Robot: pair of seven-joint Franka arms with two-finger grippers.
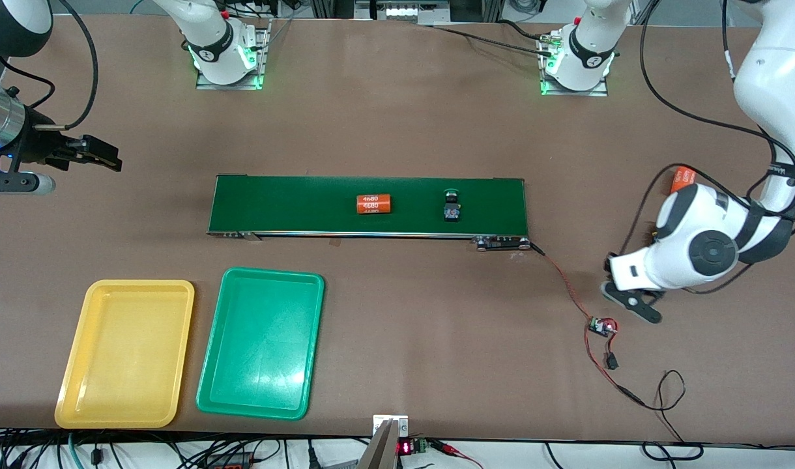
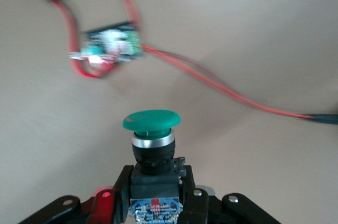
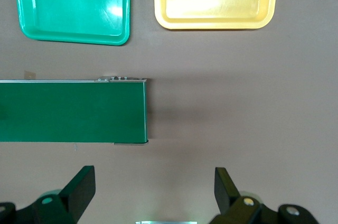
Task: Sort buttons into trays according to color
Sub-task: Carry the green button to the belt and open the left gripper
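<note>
Here the bench (image 1: 397, 117) carries a dark green belt (image 1: 293, 205), with the green tray (image 1: 205, 384) and yellow tray (image 1: 72, 391) side by side nearer the front camera. My right gripper (image 3: 153, 195) waits spread apart off the belt's end; my left gripper (image 2: 153, 195) is clamped on a green-capped button (image 2: 152, 129) over the wired circuit board (image 2: 113, 47), another button (image 1: 451, 207) sitting on the belt.

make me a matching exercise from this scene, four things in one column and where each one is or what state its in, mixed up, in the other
Things:
1. left gripper
2. right gripper
3. orange cylinder
4. green tray

States or places:
A. lying on the dark green belt
B. open, holding nothing, past the belt's end at the right arm's end of the table
C. beside the yellow tray
D. shut on a green-capped button

Pairs: 1-D, 2-B, 3-A, 4-C
</note>
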